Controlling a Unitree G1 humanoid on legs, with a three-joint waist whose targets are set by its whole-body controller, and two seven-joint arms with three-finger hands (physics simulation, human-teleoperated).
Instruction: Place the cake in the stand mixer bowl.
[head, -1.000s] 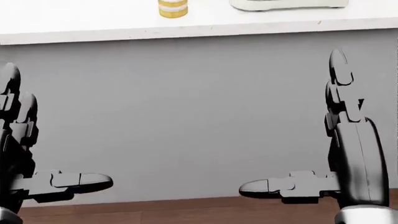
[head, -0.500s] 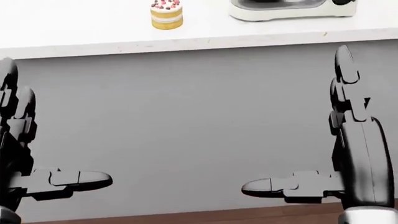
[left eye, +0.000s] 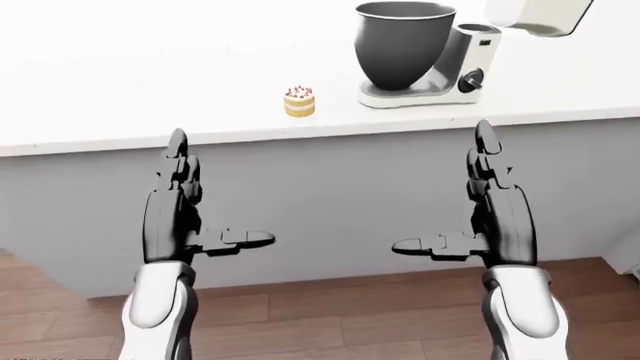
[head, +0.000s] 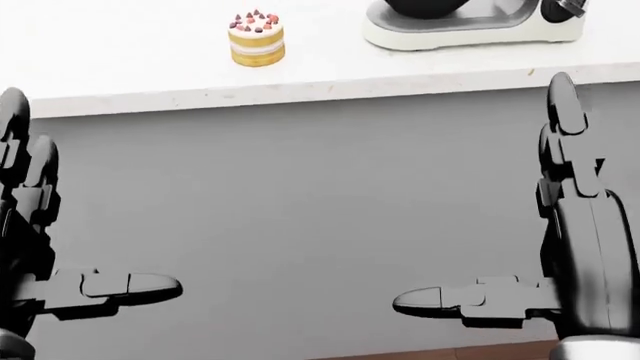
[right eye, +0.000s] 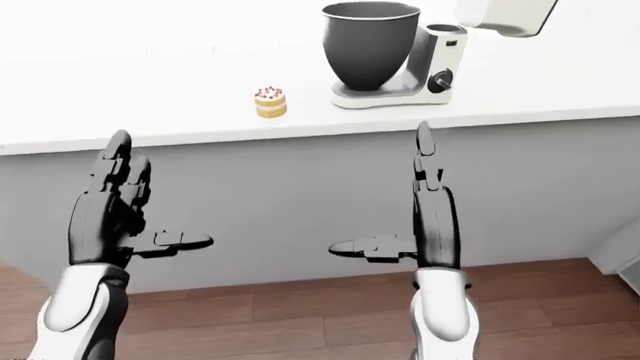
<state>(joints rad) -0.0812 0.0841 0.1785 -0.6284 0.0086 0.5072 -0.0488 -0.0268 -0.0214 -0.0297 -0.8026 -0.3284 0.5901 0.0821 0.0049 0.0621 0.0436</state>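
- The small round yellow-and-white layer cake with red berries on top (left eye: 299, 101) sits on the long white counter (left eye: 120, 112). It is near the counter's near edge.
- The white stand mixer (left eye: 470, 67) stands on the same counter, to the right of the cake in the left-eye view and well apart from it.
- The dark grey metal bowl (left eye: 404, 54) sits in the mixer. Its round mouth is open at the top. The mixer's white head is tipped up, out of the way of the bowl.
- The left hand (left eye: 172, 217) hangs below the counter's edge, by the grey cabinet wall (left eye: 330, 195). Its fingers point up and its thumb sticks out sideways. It is wide open and holds nothing.
- The right hand (left eye: 497, 214) is the same: low, below the counter's edge, wide open, holding nothing.
- Both hands are well apart from the cake, so the job has not really begun.
- What could go wrong, I think:
  - A hand coming up could bump the counter's edge, because both hands are under it.
  - The cake looks soft and small, so squeezing too hard could squash it, and a loose grip could let it drop.
  - A push from the side could slide the cake across the counter instead of picking it up.
  - The bowl is tall, so a cake carried too low could hit its rim and fall outside.
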